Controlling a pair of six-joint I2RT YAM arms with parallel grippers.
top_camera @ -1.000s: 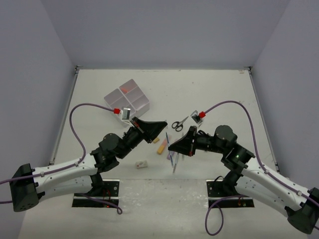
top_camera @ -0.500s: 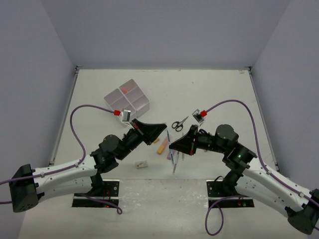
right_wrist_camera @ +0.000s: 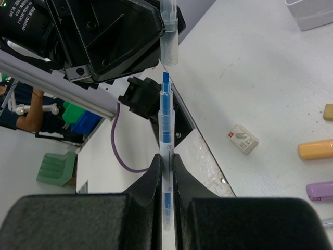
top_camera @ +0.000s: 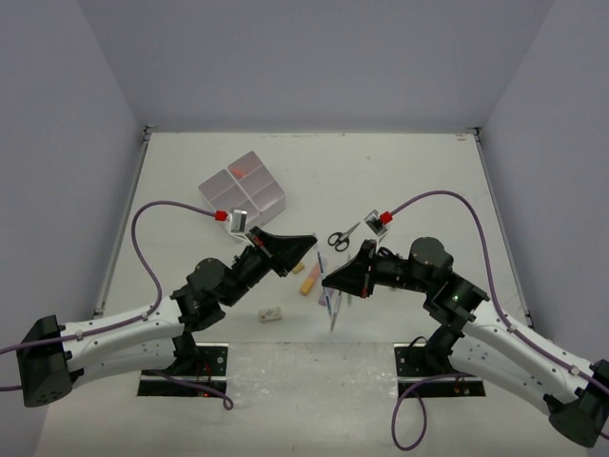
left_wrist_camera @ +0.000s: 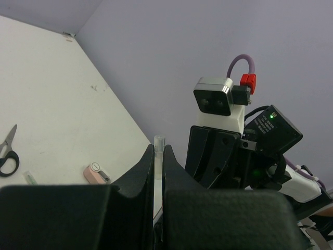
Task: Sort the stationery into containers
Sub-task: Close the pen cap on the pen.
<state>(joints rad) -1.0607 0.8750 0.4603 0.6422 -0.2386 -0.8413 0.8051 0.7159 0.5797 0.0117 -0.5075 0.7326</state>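
My left gripper point(left_wrist_camera: 158, 149) is shut on a clear pen cap point(left_wrist_camera: 158, 142), which sticks out past the fingertips. My right gripper point(right_wrist_camera: 166, 158) is shut on a thin blue pen point(right_wrist_camera: 165, 112). The pen's tip points at the open end of the cap point(right_wrist_camera: 169, 39), with a small gap between them. The two grippers point(top_camera: 312, 244) point(top_camera: 329, 275) face each other above the table's middle. On the table lie the scissors point(top_camera: 343, 236), an orange highlighter point(top_camera: 309, 279), a purple highlighter point(right_wrist_camera: 318, 190), a white eraser point(top_camera: 271, 313) and a beige eraser point(right_wrist_camera: 328, 111). The containers point(top_camera: 243, 188) stand at the back left.
A small pink piece point(left_wrist_camera: 96, 173) lies near the scissors point(left_wrist_camera: 8, 153) in the left wrist view. Another thin pen point(top_camera: 333, 314) lies by the table's near edge. Grey walls close in the table on three sides.
Both arms have stayed almost still. Both grips are unchanged.
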